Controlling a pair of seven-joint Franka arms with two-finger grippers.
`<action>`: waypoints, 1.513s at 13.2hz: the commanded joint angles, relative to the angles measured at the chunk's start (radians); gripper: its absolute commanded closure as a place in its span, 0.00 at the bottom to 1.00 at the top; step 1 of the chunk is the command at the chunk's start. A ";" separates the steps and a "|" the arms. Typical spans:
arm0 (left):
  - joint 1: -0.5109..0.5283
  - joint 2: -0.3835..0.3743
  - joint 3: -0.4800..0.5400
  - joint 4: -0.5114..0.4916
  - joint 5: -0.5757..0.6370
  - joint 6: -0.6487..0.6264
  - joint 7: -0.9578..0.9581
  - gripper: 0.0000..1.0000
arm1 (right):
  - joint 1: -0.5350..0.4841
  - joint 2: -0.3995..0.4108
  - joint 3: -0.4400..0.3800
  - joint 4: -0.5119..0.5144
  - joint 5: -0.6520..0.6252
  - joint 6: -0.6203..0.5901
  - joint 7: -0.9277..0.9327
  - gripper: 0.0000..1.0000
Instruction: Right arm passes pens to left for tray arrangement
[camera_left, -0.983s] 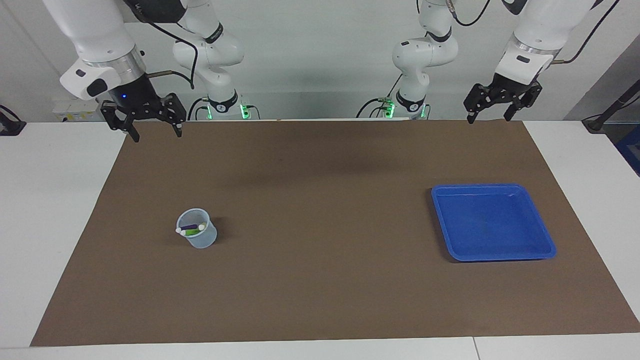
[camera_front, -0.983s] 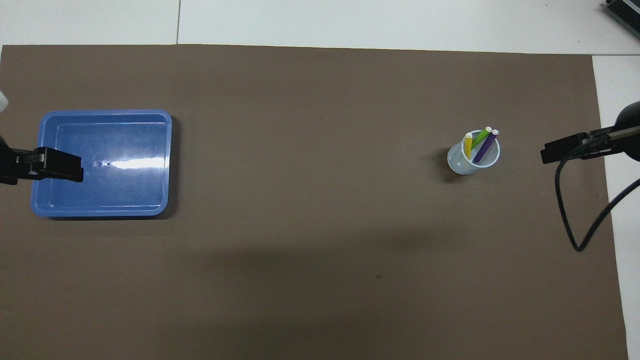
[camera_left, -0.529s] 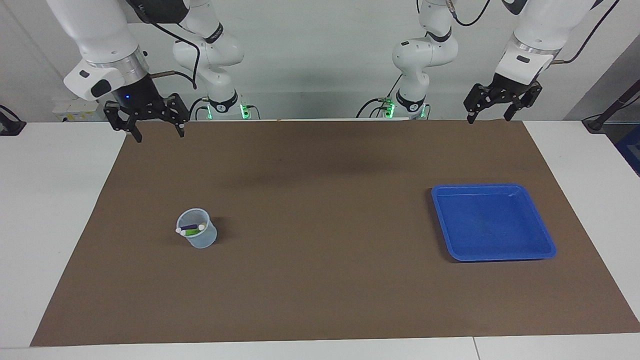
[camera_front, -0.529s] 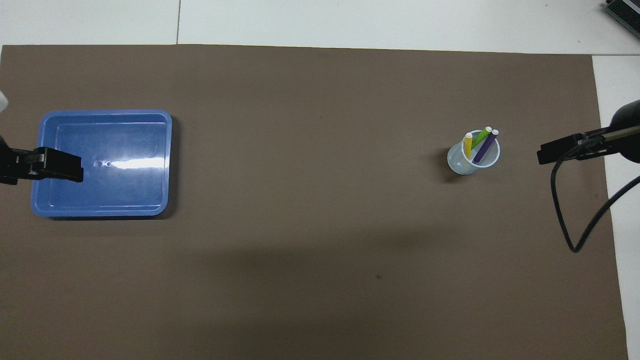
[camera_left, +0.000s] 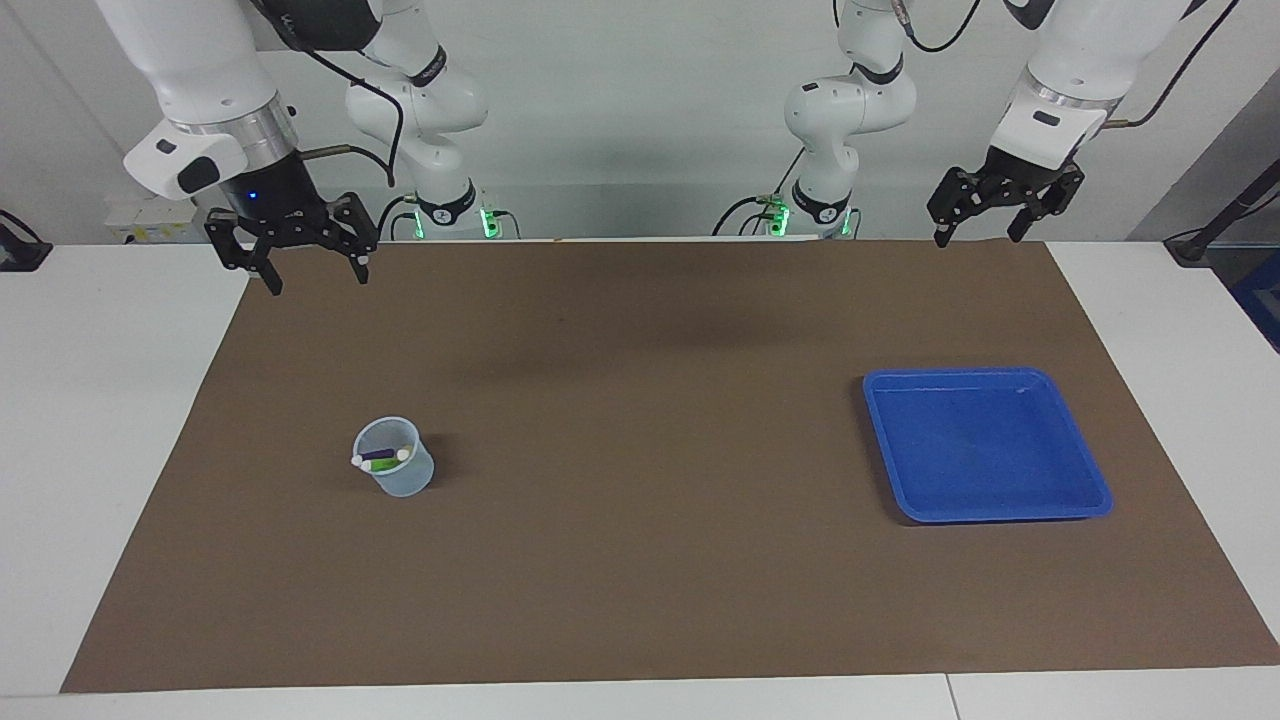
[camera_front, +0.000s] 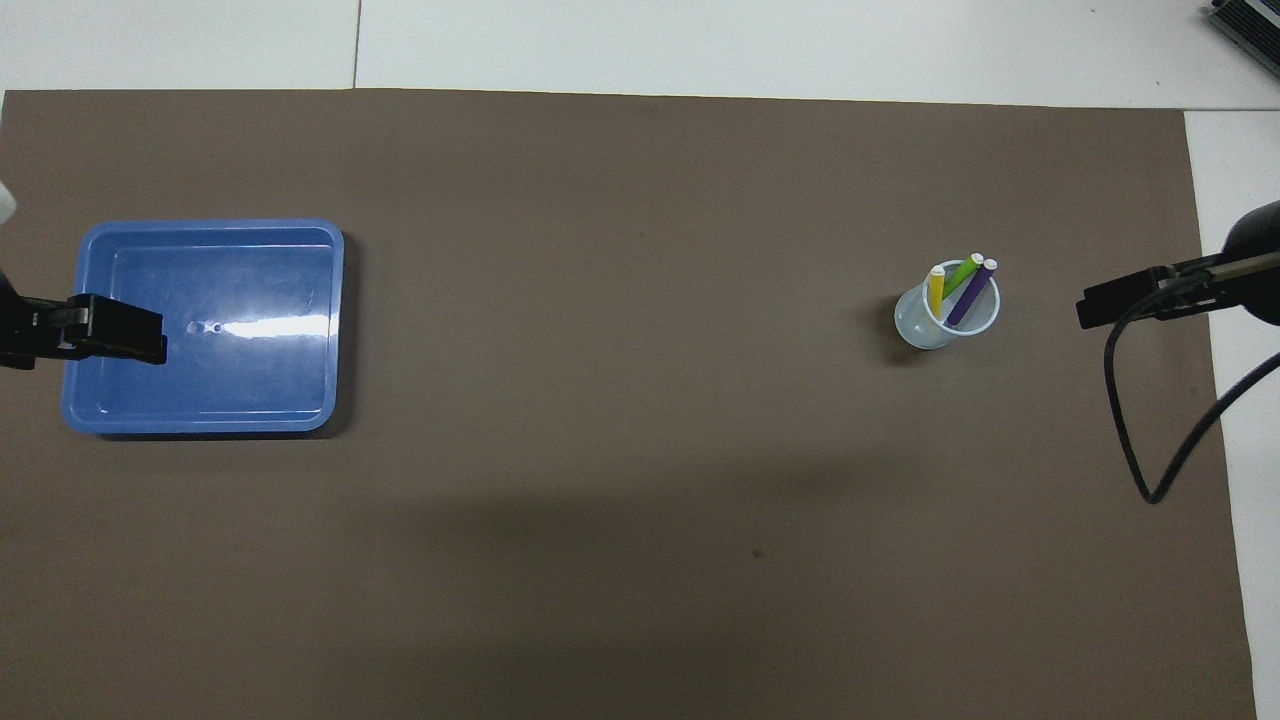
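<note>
Three pens (camera_front: 958, 288), yellow, green and purple, stand in a small translucent cup (camera_left: 395, 458) (camera_front: 930, 322) toward the right arm's end of the brown mat. The blue tray (camera_left: 985, 445) (camera_front: 205, 325) lies toward the left arm's end and holds nothing. My right gripper (camera_left: 312, 272) hangs open and holds nothing, over the mat's edge near the robots. My left gripper (camera_left: 977, 230) also hangs open with nothing in it, over the mat's edge at its own end. In the overhead view the left gripper (camera_front: 115, 330) covers part of the tray's rim, and the right gripper (camera_front: 1125, 300) shows only its tip.
A brown mat (camera_left: 640, 450) covers most of the white table (camera_left: 90, 400). A thick black cable (camera_front: 1150, 430) loops down from the right wrist. My two white arm bases (camera_left: 440, 200) stand at the robots' end.
My right gripper has shifted slightly toward the middle of the table and turned a little. The left arm, pens, cup and tray have not moved.
</note>
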 joint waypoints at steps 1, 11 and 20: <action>0.003 -0.029 0.001 -0.030 0.010 -0.002 0.013 0.00 | -0.003 -0.004 0.005 -0.051 0.036 0.052 0.005 0.00; 0.008 -0.029 0.001 -0.030 0.010 -0.002 0.016 0.00 | 0.030 0.234 0.008 -0.043 0.035 0.301 0.005 0.00; 0.003 -0.029 0.001 -0.030 0.010 -0.002 0.013 0.00 | 0.036 0.398 0.022 -0.056 0.036 0.481 -0.067 0.00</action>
